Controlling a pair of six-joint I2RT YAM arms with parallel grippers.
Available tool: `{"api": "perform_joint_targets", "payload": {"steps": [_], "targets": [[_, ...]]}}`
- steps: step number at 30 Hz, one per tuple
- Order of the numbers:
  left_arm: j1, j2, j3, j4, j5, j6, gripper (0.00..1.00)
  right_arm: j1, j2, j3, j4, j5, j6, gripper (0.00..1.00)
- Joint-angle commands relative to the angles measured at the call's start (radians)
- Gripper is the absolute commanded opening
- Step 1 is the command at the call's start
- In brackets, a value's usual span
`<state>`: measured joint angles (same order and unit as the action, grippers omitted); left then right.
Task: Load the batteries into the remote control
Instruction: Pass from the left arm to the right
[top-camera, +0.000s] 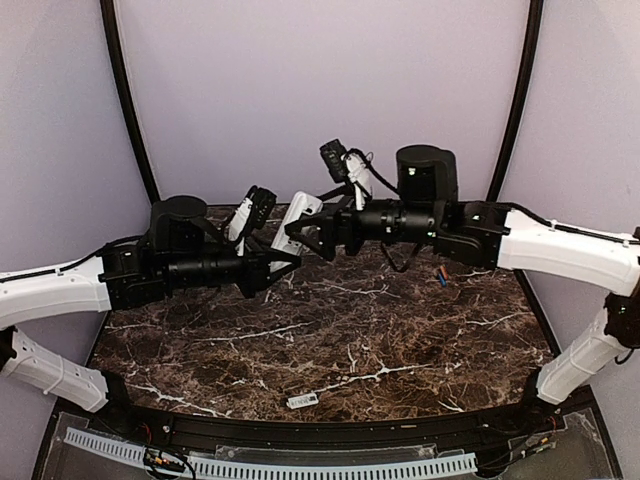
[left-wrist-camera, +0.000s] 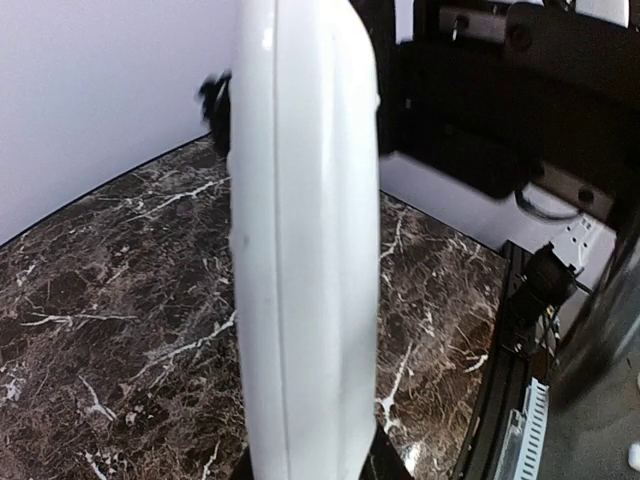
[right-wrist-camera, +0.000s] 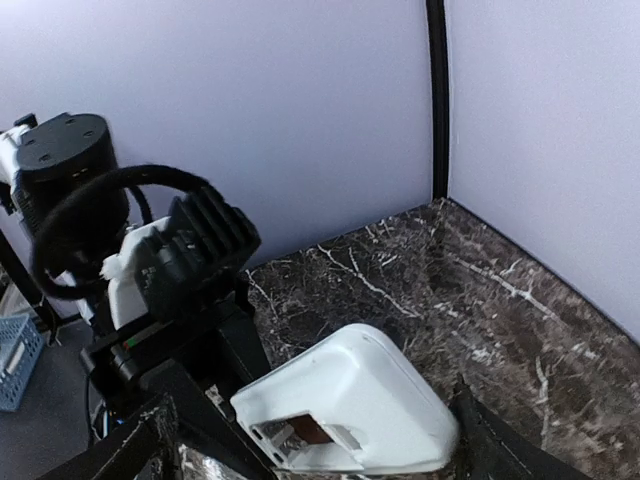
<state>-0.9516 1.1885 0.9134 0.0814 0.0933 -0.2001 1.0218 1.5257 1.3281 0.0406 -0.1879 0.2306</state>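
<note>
Remote control (top-camera: 301, 212) is up in the air over the back of the marble table (top-camera: 330, 330), tilted, between the two arms; to my eye it is a light, stiff shell of smooth white plastic, likely slippery on its rounded back, so I would grip it across the long edges, clear of the open battery bay (right-wrist-camera: 300, 432) at its end. The left gripper (top-camera: 283, 258) has it; in the left wrist view the fingers are closed in on its lower end and the body stands straight up out of them. The right gripper (top-camera: 305, 232) is spread wide, one finger either side of the remote control; the right-hand finger (right-wrist-camera: 485, 440) is just beside the shell, whether touching I cannot tell; the other stands apart. The batteries (top-camera: 440, 278), orange-red and blue, lie on the table under the right arm, well apart from both grippers; small and round, they would roll readily.
</note>
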Motion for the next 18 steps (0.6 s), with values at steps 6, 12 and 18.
{"api": "perform_joint_targets", "payload": {"steps": [6, 12, 18], "targets": [[0.004, 0.023, 0.226, -0.419, 0.364, 0.129, 0.00, -0.007, -0.341, -0.019, -0.392, -0.176, -0.976, 0.92], [0.003, 0.042, 0.283, -0.532, 0.432, 0.177, 0.00, 0.072, -0.348, 0.014, -0.513, -0.033, -1.364, 0.96], [0.003, 0.065, 0.319, -0.599, 0.469, 0.194, 0.00, 0.160, -0.285, 0.039, -0.487, 0.146, -1.581, 0.97]]}}
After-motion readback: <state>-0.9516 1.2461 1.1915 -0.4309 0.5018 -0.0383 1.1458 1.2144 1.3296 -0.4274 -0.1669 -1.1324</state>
